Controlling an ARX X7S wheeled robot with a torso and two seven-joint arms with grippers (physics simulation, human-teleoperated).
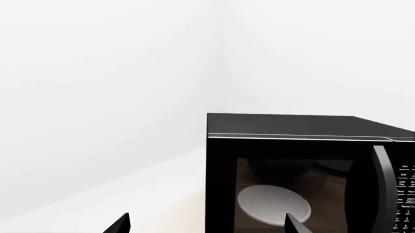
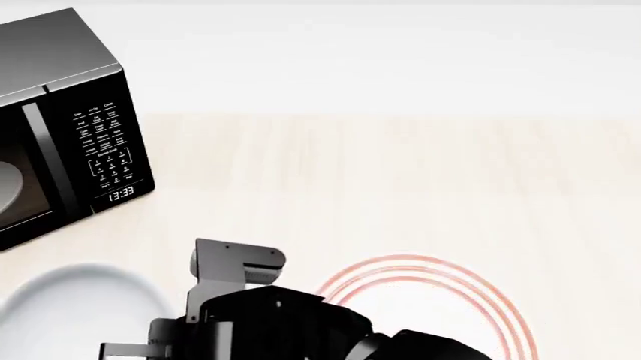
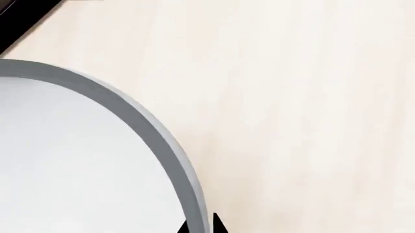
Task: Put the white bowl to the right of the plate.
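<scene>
Left wrist view: 1 black microwave (image 1: 304, 170), door shut, 1 greyish glass disc (image 1: 273, 205) inside. Left end effector (image 1: 207, 224) spread, 2 fingertips well apart.

Head view: 1 white bowl (image 2: 75, 307), empty, near left on the bench (image 2: 401, 180). 1 plate (image 2: 440, 300), bare, to its right.

Right wrist view: bowl rim lies between 2 tips of the right end effector (image 3: 199, 224), which pinches it.

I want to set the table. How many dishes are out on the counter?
2. The white bowl sits at the near left, below the microwave. The plate lies to its right, partly hidden by the robot's arm. Others may be out of view.
</scene>
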